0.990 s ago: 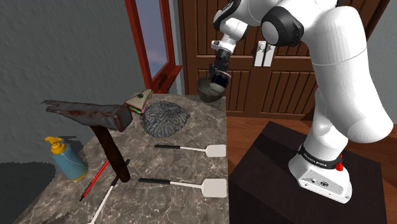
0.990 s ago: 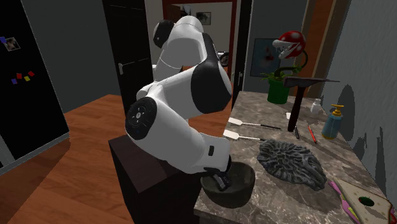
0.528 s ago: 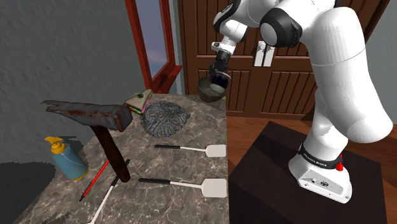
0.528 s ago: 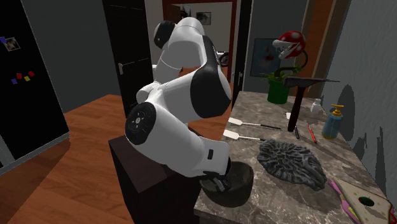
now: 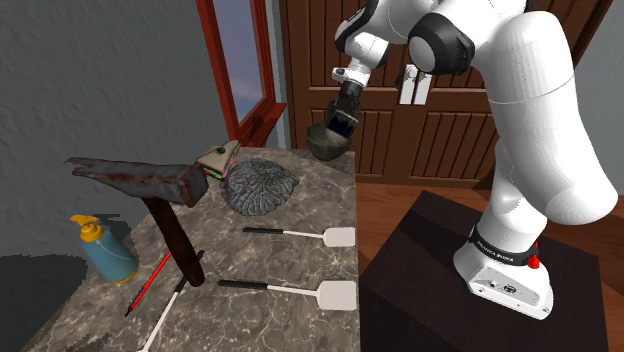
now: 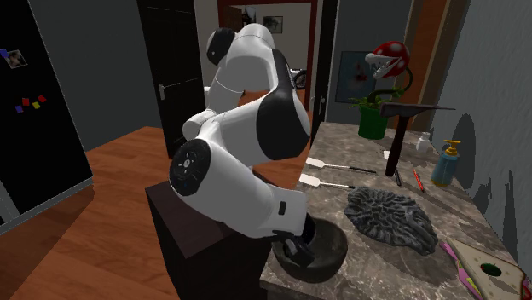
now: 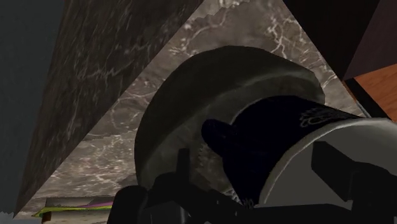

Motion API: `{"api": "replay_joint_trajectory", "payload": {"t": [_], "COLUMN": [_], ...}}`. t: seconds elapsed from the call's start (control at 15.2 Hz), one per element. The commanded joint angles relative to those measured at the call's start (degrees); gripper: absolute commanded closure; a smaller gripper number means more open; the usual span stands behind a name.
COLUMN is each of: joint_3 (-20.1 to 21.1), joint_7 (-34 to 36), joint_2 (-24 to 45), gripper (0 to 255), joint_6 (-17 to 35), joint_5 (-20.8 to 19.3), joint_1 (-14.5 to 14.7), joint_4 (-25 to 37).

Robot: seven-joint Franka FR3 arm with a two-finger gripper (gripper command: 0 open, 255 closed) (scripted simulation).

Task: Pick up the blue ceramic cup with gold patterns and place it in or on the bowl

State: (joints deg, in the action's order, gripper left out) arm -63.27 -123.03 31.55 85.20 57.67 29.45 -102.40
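Over the last second the arm [image 6: 247, 128] has sagged a little at the elbow, and the jaws have leaned toward the shoulder view's left. They reach down into the grey bowl [image 5: 322, 146] at the desk's [image 5: 290, 260] corner. Right against them, over the bowl's hollow, is the dark blue cup [image 7: 273, 140], tipped, its white inside showing. Whether they clasp it cannot be told. The forearm folds low beside the stand, wrist bent downward.
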Motion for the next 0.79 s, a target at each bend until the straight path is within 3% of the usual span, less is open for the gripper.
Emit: {"api": "replay_joint_trajectory", "payload": {"t": [0.0, 0.2, 0.73], "joint_3": [-0.2, -0.4, -0.4], "joint_7": [0.3, 1.1, 1.1], "joint_2": [0.0, 0.1, 0.1], "gripper": [0, 0, 0], "joint_6": [-1.5, -5.7, -5.7], "joint_5": [-0.5, -1.5, -1.5], "joint_1": [-1.2, -4.7, -4.7], "joint_4": [1.6, 6.3, 6.3]}}
